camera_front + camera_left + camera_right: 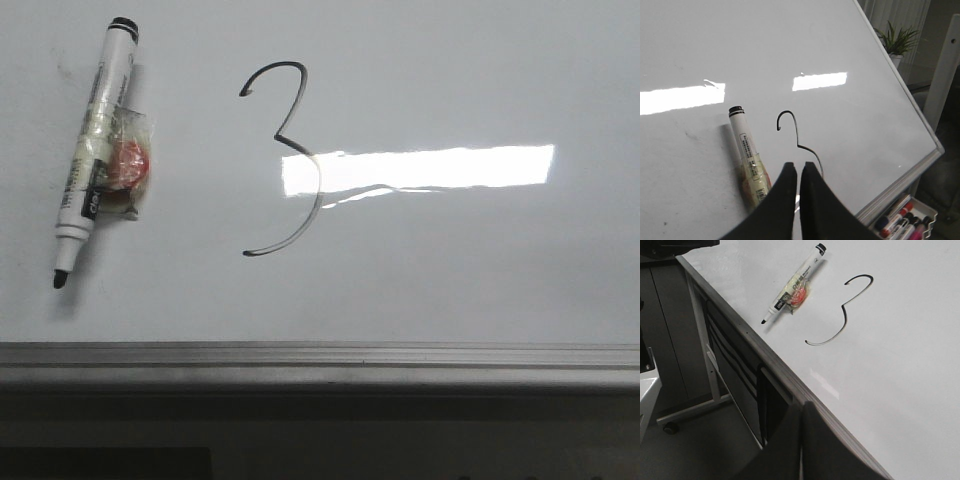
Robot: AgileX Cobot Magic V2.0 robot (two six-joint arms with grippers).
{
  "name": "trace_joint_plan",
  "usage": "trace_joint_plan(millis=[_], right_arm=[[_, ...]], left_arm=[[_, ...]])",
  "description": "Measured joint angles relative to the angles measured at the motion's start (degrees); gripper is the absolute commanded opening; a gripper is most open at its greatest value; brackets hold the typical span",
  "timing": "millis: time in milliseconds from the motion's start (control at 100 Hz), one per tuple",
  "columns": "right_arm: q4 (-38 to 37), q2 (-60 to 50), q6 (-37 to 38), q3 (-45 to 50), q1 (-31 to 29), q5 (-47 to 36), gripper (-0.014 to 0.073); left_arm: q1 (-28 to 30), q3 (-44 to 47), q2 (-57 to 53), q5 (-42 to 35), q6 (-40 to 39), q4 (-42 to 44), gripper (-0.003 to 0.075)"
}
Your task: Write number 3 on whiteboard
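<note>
Front view: the 3 (285, 160) stands complete at centre-left of the whiteboard (480, 270); marker (92, 150) lies uncapped at upper left, long axis near vertical in frame, tip low; neither gripper shows. Left wrist view: left gripper (797, 172) has its fingers together, holding nothing, marker just beside them at lower left, the digit just above the tips, so this arm looks nearer. Right wrist view: right gripper (801, 412) closed, empty, at the board's edge; marker and digit well apart at top. Task looks done.
</note>
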Motion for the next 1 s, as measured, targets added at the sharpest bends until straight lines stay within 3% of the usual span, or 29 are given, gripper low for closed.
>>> trace_joint_plan(millis=[90, 210, 480, 640, 800, 1000], right_arm=[[0.0, 0.0, 0.0, 0.0, 0.0, 0.0, -0.0066], [0.0, 0.0, 0.0, 0.0, 0.0, 0.0, -0.0066], [-0.1, 0.0, 0.0, 0.0, 0.0, 0.0, -0.0066], [-0.1, 0.0, 0.0, 0.0, 0.0, 0.0, -0.0066], [-0.1, 0.0, 0.0, 0.0, 0.0, 0.0, -0.0066], [-0.1, 0.0, 0.0, 0.0, 0.0, 0.0, -0.0066]], left_arm=[[1.2, 0.8, 0.0, -0.1, -1.0, 10.3, -0.0020], [5.9, 1.2, 0.0, 0.2, -10.9, 20.4, -0.0020], [27.0, 1.2, -0.1, 1.8, -25.9, 44.6, -0.0020], [38.8, 1.2, -4.6, 7.1, -36.1, 48.5, -0.0020], [48.7, 1.2, -9.9, 16.9, -38.9, 49.2, -0.0020], [55.5, 4.2, -14.2, 24.2, -41.8, 51.2, -0.0020]])
